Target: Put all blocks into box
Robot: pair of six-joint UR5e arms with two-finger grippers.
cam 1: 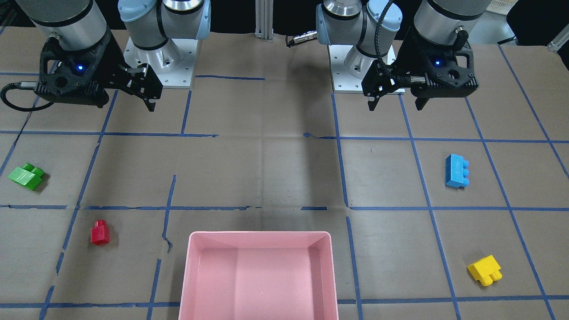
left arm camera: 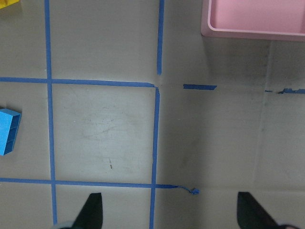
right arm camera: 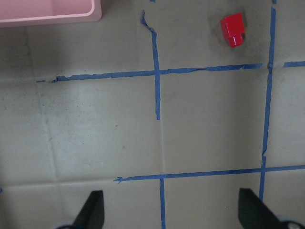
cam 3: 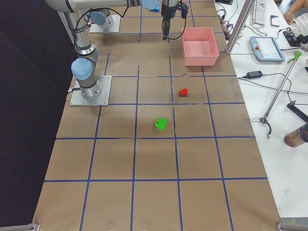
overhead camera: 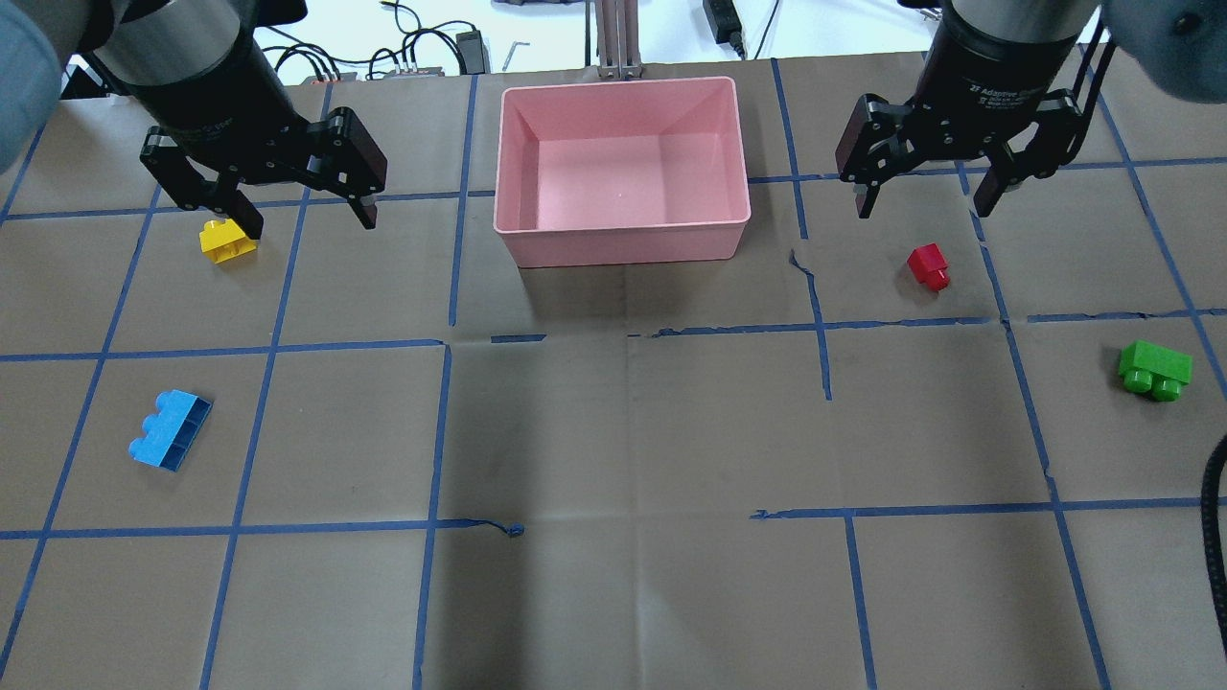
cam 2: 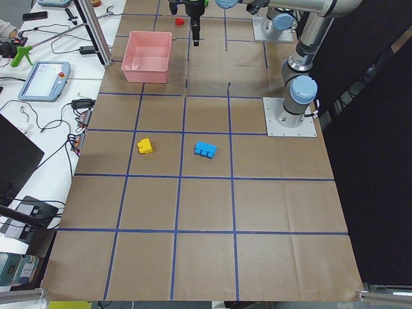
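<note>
The pink box (overhead camera: 623, 244) stands empty at the far middle of the table. All four blocks lie on the paper outside it. The yellow block (overhead camera: 227, 240) and the blue block (overhead camera: 171, 444) are on my left side. The red block (overhead camera: 929, 265) and the green block (overhead camera: 1155, 369) are on my right. My left gripper (overhead camera: 310, 222) is open and empty, raised high above the table. My right gripper (overhead camera: 924, 208) is open and empty, raised high above the table. The blue block's edge (left arm camera: 8, 131) shows in the left wrist view.
Brown paper with blue tape grid lines covers the table (overhead camera: 633, 431). Cables and gear (overhead camera: 422, 57) lie beyond its far edge. Both arm bases (cam 1: 160, 58) stand at the robot's side of the table. A side bench holds a teach pendant (cam 2: 44, 78) and tools.
</note>
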